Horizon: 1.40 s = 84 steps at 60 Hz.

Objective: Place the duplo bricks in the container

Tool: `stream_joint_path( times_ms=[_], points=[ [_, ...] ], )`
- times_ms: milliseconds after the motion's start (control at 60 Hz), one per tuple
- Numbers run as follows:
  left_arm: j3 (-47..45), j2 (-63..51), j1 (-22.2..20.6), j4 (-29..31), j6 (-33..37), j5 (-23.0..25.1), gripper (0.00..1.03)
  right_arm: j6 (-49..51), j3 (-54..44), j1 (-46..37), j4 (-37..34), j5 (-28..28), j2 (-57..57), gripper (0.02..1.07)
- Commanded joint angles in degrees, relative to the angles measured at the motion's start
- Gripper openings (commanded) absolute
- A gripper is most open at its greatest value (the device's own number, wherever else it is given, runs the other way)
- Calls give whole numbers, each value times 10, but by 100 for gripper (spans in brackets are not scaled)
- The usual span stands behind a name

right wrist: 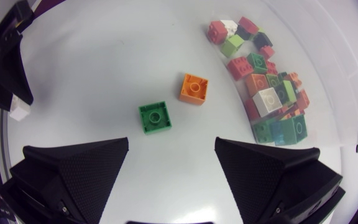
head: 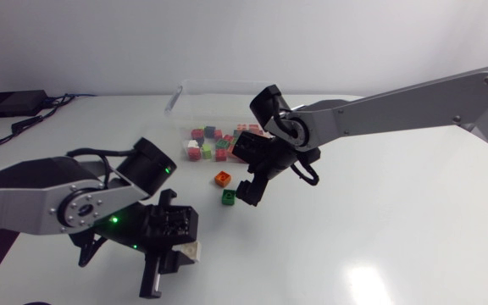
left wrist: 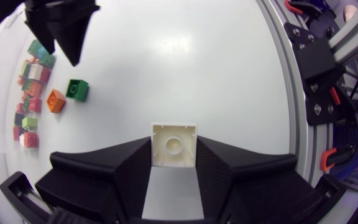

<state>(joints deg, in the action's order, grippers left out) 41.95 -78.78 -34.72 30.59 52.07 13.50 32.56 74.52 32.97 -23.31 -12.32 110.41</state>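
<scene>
White on white: clamped a white brick (left wrist: 174,142) in the left gripper (left wrist: 174,155), one matte black finger pressed against each of two opposite sides, the hollow underside turned toward the wrist camera. Held it at about 7 o'clock on the surface (head: 396,237), low over it; could not tell whether the brick touched down. Had the left arm (head: 32,199) lying in from 9 o'clock.

Had the right gripper (right wrist: 171,144) spread wide with nothing between the fingers, near the middle of the surface, on the right arm (head: 396,106) stretched in from 3 o'clock. Found a green brick (right wrist: 155,117) just ahead of that open gap, lying flat with its hollow underside up and touched by neither finger. Found an orange brick (right wrist: 193,88) a little farther ahead, also hollow underside up, near the green one but apart from it. From the head camera, placed the orange one at about 12 o'clock of the green, and the right gripper at about 3 o'clock of the green, just beside it.

Noted the clear plastic container (head: 195,89) toward 12 o'clock on the surface, with a heap of bricks (head: 214,144) inside at its nearer end: red, green, lime, white, orange and dark ones lying jumbled against each other. Found both loose bricks outside it, the orange one near its wall at roughly 6 o'clock of the heap. Had the clamped white brick well apart from the container, at about 7 o'clock of it.
</scene>
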Motion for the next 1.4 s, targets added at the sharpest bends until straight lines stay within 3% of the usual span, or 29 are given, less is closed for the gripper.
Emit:
stream_joint_path(
  times_ms=[0, 150, 267, 367, 750, 950, 1083, 1200, 1333, 1383],
  points=[
    [29, 27, 25, 8, -14, 9, 34, 37, 26, 5, -23, -7, 26, 102],
    [72, 35, 77, 2, -45, 34, 34, 71, 63, 6, -49, -21, 62, 102],
    [107, 32, 119, -46, -105, 50, 34, 88, 97, 10, -89, -24, 94, 102],
    [126, 28, 136, -66, -134, 59, 34, 95, 113, 15, -98, -25, 108, 102],
    [217, -19, 198, -132, -254, 73, 34, 131, 261, 22, -242, -31, 201, 97],
    [238, -39, 210, -156, -283, 74, 34, 137, 305, 28, -271, -33, 230, 88],
    [247, -50, 214, -164, -293, 74, 34, 137, 331, 34, -295, -33, 247, 75],
    [248, -52, 215, -166, -294, 74, 34, 136, 345, 35, -305, -32, 263, 58],
    [249, -53, 221, -172, -296, 74, 34, 132, 344, 38, -306, -32, 264, 55],
    [254, -57, 222, -173, -301, 74, 34, 131, 344, 39, -307, -32, 263, 41]
  ],
)
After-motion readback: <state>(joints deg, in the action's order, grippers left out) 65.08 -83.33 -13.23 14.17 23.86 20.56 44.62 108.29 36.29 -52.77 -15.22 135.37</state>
